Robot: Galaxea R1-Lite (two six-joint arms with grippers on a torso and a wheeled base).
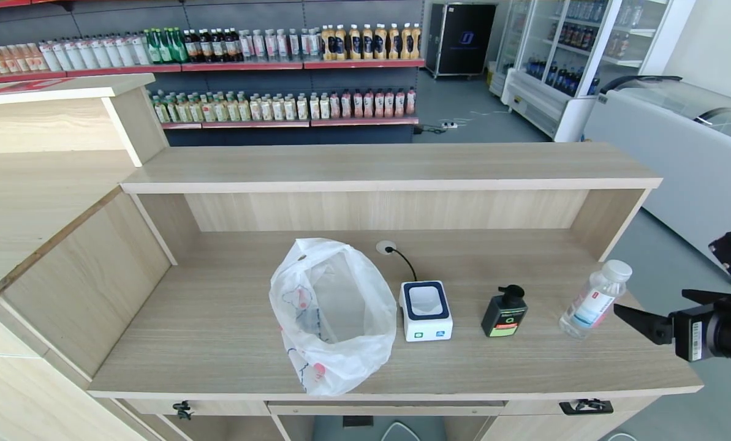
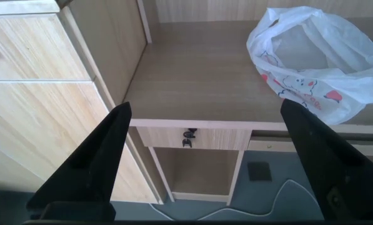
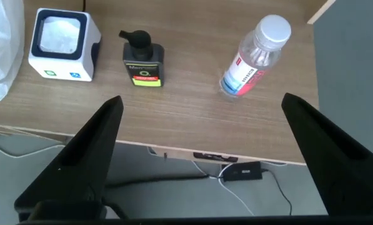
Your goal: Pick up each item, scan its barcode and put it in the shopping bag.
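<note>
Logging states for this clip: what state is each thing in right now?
Bag: mouth open, on counter.
Scanner: upright, nothing on it.
Pump bottle: upright, untouched.
Water bottle: upright, capped, untouched.
Left tool: open, empty.
Right tool: open, empty.

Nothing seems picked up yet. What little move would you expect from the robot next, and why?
Probably the right gripper eases forward around the water bottle: its jaws stand open and empty, and that bottle stands nearest it on the counter. The pump bottle and scanner lie farther off, toward the shopping bag.
</note>
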